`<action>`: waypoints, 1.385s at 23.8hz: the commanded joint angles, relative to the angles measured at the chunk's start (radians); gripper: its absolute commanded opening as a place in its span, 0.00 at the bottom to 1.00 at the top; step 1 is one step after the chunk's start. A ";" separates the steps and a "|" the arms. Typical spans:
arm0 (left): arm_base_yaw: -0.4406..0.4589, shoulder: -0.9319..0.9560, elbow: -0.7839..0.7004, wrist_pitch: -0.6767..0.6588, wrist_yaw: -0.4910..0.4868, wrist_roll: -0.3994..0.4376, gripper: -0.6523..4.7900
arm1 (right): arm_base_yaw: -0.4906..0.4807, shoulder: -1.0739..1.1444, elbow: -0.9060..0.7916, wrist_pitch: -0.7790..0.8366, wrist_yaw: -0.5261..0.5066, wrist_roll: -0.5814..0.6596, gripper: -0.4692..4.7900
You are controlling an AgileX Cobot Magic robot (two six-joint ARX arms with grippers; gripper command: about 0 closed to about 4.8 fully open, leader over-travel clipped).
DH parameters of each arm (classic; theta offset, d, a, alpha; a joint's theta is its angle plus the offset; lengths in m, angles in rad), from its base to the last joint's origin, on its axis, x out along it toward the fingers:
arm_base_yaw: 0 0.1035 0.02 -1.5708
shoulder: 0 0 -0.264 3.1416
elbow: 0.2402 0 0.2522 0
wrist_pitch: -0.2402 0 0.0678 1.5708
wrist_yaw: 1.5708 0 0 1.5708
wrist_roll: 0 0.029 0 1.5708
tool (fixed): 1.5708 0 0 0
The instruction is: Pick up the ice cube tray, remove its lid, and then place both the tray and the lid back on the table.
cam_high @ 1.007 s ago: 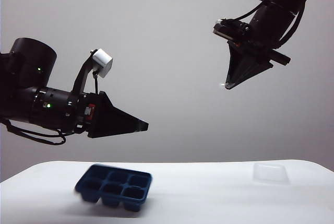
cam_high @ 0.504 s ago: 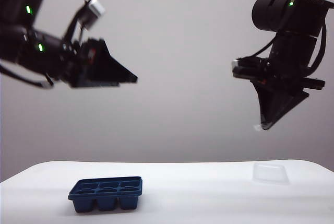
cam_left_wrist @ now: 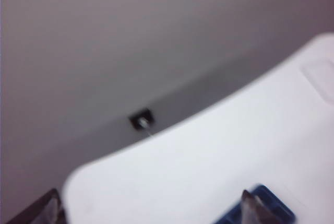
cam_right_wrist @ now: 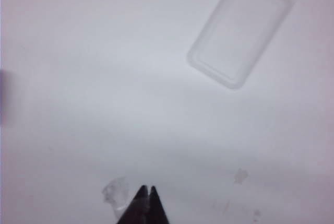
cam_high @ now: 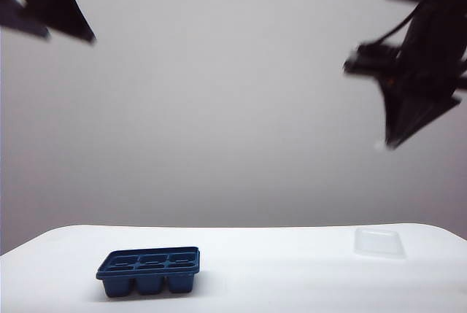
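Observation:
The dark blue ice cube tray (cam_high: 148, 271) stands flat on the white table (cam_high: 277, 269) at the front left, its compartments facing up. The translucent lid (cam_high: 379, 242) lies apart from it at the table's back right. High in the upper left corner of the exterior view, far above the tray, is my left gripper (cam_high: 80, 30). Its wrist view shows it open (cam_left_wrist: 151, 208) and empty, with a corner of the tray (cam_left_wrist: 271, 209) behind one fingertip. My right gripper (cam_high: 390, 143) hangs high above the lid. It is shut (cam_right_wrist: 146, 189) on nothing, and the lid (cam_right_wrist: 240, 31) lies flat below.
A plain grey wall stands behind the table. A small dark fitting (cam_left_wrist: 141, 119) sits just past the table's far edge in the left wrist view. A small whitish fleck (cam_right_wrist: 116, 191) shows beside the right fingertips.
The tray, tilted a second ago, now rests flat on the table. My left gripper has swung up and away to the upper left. The right arm has drifted to the right.

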 commanded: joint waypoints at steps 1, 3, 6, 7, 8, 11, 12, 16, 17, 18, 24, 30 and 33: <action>0.014 -0.094 0.003 -0.061 -0.071 0.003 1.00 | 0.001 -0.125 -0.054 0.076 0.003 0.032 0.08; 0.027 -0.137 0.003 -0.093 -0.084 -0.002 1.00 | 0.001 -0.219 -0.108 0.128 0.010 0.051 0.08; 0.056 -0.200 -0.011 -0.116 -0.105 -0.013 1.00 | 0.001 -0.356 -0.193 0.211 0.050 0.076 0.08; 0.067 -0.230 -0.026 -0.113 -0.103 -0.015 1.00 | 0.001 -0.397 -0.219 0.237 0.060 0.076 0.08; 0.073 -0.256 -0.041 -0.104 -0.104 -0.023 1.00 | 0.001 -0.445 -0.252 0.270 0.076 0.075 0.08; 0.089 -0.379 -0.136 -0.047 -0.128 -0.087 1.00 | -0.003 -0.600 -0.352 0.345 0.124 0.075 0.08; 0.091 -0.413 -0.160 -0.040 -0.130 -0.096 1.00 | -0.005 -0.633 -0.373 0.360 0.124 0.071 0.08; 0.092 -0.653 -0.294 -0.032 -0.124 -0.215 0.89 | -0.029 -0.897 -0.516 0.463 0.128 0.069 0.08; 0.091 -0.708 -0.317 -0.032 -0.121 -0.221 0.82 | -0.030 -0.970 -0.565 0.499 0.142 0.067 0.08; 0.092 -0.739 -0.331 -0.032 -0.121 -0.220 0.80 | -0.030 -1.013 -0.597 0.523 0.155 0.068 0.08; 0.091 -0.870 -0.419 -0.023 -0.119 -0.262 0.80 | -0.027 -1.217 -0.748 0.587 0.181 0.077 0.08; 0.089 -0.867 -0.505 0.013 -0.049 -0.285 0.79 | -0.026 -1.372 -0.863 0.585 0.199 0.113 0.08; 0.090 -0.867 -0.532 0.010 -0.055 -0.266 0.77 | -0.026 -1.447 -0.911 0.578 0.204 0.112 0.08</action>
